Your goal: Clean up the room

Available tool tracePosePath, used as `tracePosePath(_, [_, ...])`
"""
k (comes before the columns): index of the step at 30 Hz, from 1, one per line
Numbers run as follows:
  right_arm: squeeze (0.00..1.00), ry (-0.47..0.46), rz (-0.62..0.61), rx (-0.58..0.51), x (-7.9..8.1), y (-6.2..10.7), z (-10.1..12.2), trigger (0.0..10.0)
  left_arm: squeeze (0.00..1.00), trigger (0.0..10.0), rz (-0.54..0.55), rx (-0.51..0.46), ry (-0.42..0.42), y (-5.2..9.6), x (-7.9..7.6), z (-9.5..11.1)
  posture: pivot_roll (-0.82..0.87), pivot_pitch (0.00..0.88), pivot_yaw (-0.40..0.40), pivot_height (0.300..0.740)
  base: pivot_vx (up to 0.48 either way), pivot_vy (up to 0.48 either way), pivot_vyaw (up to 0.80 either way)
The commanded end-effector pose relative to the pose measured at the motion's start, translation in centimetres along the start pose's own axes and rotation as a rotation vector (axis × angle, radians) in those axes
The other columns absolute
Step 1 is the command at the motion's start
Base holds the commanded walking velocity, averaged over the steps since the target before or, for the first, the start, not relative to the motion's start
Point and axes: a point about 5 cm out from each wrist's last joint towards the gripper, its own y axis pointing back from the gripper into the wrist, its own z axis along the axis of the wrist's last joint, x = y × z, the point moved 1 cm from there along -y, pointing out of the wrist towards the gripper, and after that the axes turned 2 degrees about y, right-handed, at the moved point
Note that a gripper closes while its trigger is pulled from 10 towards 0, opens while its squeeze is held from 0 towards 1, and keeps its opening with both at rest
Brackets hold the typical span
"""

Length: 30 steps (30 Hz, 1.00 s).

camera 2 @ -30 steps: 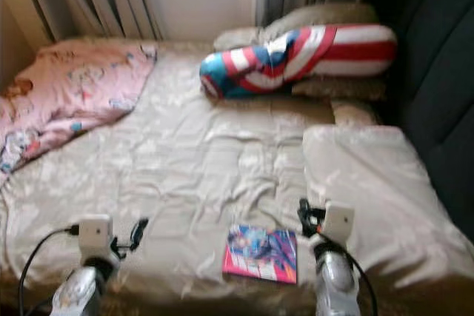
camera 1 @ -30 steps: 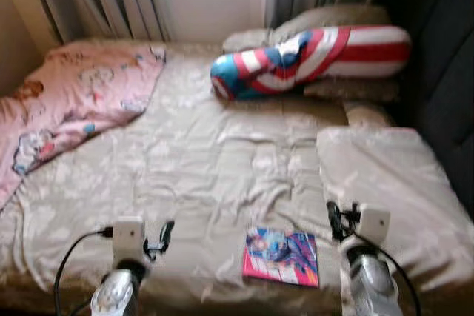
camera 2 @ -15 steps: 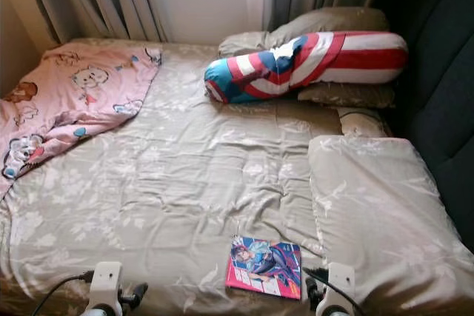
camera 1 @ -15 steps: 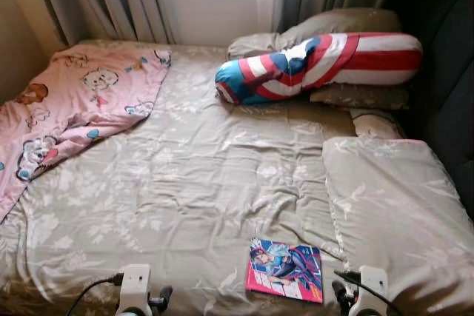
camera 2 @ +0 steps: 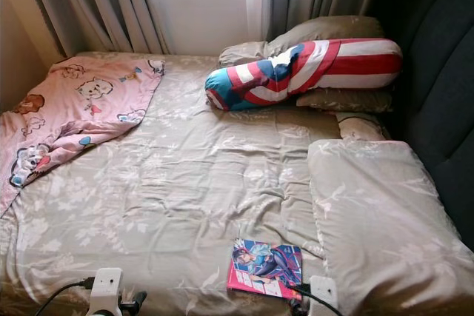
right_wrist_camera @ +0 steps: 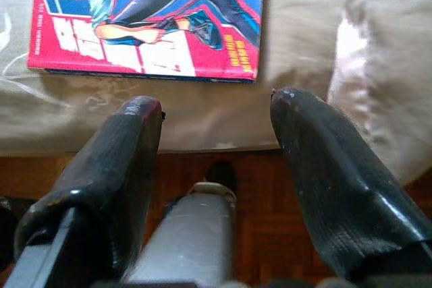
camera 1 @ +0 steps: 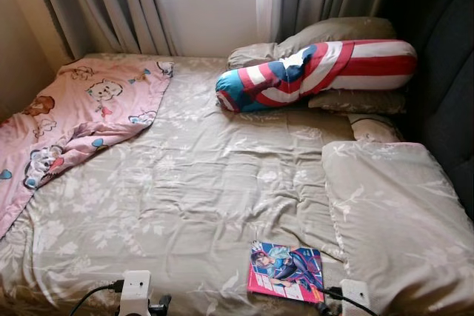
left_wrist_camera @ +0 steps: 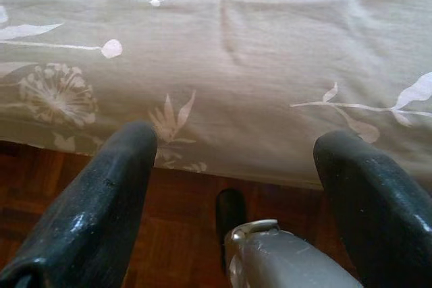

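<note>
A colourful comic book (camera 1: 286, 271) with a pink spine lies flat near the front edge of the bed (camera 1: 200, 183), right of centre. In the right wrist view the same book (right_wrist_camera: 148, 21) lies just beyond my right gripper (right_wrist_camera: 216, 102), which is open with nothing between its fingers, held off the bed's edge over the wooden floor. My left gripper (left_wrist_camera: 236, 139) is open too, at the bed's front edge with only the floral cover (left_wrist_camera: 223, 45) ahead. At the head of the bed lies a red, white and blue striped bolster (camera 1: 315, 72).
A pink cartoon-print blanket (camera 1: 67, 120) lies bunched on the bed's left side. A folded beige duvet (camera 1: 392, 212) covers the right side, with beige pillows (camera 1: 326, 35) behind the bolster. Grey curtains (camera 1: 111, 5) hang at the back, and a dark headboard (camera 1: 444, 86) stands at right. Wood floor (left_wrist_camera: 182, 214) lies below.
The head camera has tilted up and steadied, so more of the window shows. Both arms have dropped lower in view, with just their wrist cameras at the bottom edge. The book has not moved.
</note>
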Motion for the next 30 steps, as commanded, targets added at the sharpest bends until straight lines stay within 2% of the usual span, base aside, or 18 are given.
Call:
tracePosePath(1, [0.00, 0.008, -0.007, 0.020, -0.1, 0.1, -0.5, 10.0, 0.00, 10.0, 0.002, 0.016, -0.012, 0.0, 0.0, -0.3, -0.03, 0.000, 0.022, 0.740, 0.000, 0.000, 0.00])
tracePosePath(4, [0.00, -0.005, -0.023, 0.046, -0.5, 0.3, -1.3, 10.0, 0.00, 10.0, -0.007, 0.027, -0.025, 0.1, 0.0, -0.5, -0.03, 0.000, 0.026, 0.740, 0.000, 0.000, 0.00])
tracePosePath(9, [0.00, -0.032, -0.048, 0.094, -1.4, 0.7, -2.4, 10.0, 0.00, 10.0, 0.020, 0.049, 0.007, 0.4, 0.6, -1.3, -0.03, 0.000, 0.028, 0.740, 0.000, 0.000, 0.00])
tracePosePath(13, [0.00, 0.003, -0.044, 0.108, -1.6, 0.9, -2.8, 10.0, 0.00, 10.0, 0.036, 0.080, 0.014, 0.7, 1.1, -2.1, -0.02, 0.000, 0.022, 0.740, 0.000, 0.000, 0.00])
tracePosePath(15, [0.00, 0.020, -0.039, 0.116, -1.5, 0.9, -3.0, 10.0, 0.00, 10.0, 0.044, 0.092, 0.018, 0.8, 1.2, -2.5, -0.02, 0.000, 0.020, 0.740, 0.000, 0.000, 0.80])
tracePosePath(18, [0.00, 0.029, -0.026, 0.130, -1.1, 0.9, -3.2, 10.0, 0.00, 10.0, 0.049, 0.107, 0.018, 0.9, 1.4, -2.8, -0.01, 0.000, 0.020, 0.740, 0.000, 0.254, 0.80])
tracePosePath(22, [0.00, -0.010, -0.032, 0.129, -1.0, 0.9, -3.2, 10.0, 0.00, 10.0, 0.054, 0.115, 0.019, 1.0, 1.5, -3.0, -0.01, 0.000, 0.020, 0.740, 0.000, 0.260, 0.00])
tracePosePath(30, [0.00, -0.017, -0.035, 0.133, -1.2, 0.9, -3.2, 10.0, 0.00, 10.0, 0.057, 0.116, 0.023, 0.8, 1.6, -2.6, -0.01, 0.000, 0.020, 0.740, 0.000, 0.264, 0.00])
